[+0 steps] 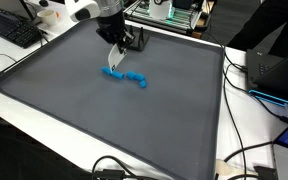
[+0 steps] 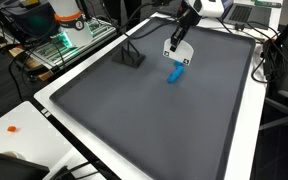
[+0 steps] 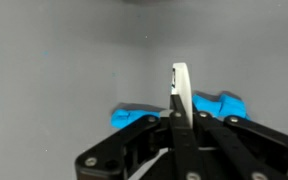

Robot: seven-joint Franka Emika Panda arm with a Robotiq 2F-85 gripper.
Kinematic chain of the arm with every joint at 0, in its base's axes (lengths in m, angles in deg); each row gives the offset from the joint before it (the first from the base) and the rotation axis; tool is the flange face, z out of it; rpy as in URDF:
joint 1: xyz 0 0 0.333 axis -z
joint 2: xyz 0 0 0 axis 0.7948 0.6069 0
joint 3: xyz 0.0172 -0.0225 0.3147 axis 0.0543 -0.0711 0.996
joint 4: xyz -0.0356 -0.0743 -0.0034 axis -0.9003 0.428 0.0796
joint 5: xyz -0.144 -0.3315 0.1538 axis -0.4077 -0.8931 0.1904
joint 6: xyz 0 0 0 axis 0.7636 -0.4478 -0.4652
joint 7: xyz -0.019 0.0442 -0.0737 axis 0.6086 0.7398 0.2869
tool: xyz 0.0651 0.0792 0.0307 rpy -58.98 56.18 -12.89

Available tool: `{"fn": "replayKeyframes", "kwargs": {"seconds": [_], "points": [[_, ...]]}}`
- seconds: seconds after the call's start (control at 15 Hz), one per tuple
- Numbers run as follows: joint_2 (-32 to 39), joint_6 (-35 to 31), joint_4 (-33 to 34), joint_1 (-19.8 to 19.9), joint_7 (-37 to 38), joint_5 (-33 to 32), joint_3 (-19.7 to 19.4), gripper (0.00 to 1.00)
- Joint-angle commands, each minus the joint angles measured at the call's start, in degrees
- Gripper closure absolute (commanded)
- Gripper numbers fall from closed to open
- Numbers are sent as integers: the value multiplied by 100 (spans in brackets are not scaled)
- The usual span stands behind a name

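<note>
Your gripper (image 3: 180,100) rises from the bottom of the wrist view. Its two black fingers are closed on a thin white blade, held between them.

Below the fingertips lie separate blue pieces in a row. They rest flat and run out to both sides of the closed jaws, with the row's two ends showing on either side of the fingers. This view does not show whether the tips touch them.

In an exterior view the gripper (image 1: 119,48) points down over one end of the row (image 1: 127,76), and the rest of the row trails away from the jaws. From another angle the gripper (image 2: 174,54) hangs right above the row (image 2: 176,72), well clear of it.

Under the jaws, a dark grey mat (image 3: 54,60) carries the pieces and spreads out on every side. Off to one side of the jaws, near the mat's edge, a small black stand (image 2: 132,57) sits apart from the pieces.

Farthest from the jaws, off the mat, a white tabletop (image 2: 24,115) holds a tiny orange item (image 2: 13,129), a black keyboard (image 1: 14,30) and dark cables (image 1: 246,150).
</note>
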Motion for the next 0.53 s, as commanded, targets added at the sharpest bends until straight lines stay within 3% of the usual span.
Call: {"fn": "replayKeyframes", "kwargs": {"seconds": [0.0,0.47], "points": [[164,-117,149,-7,124,-152,-34,99],[465,-288,399,-22,85,-305,-56,99]]}}
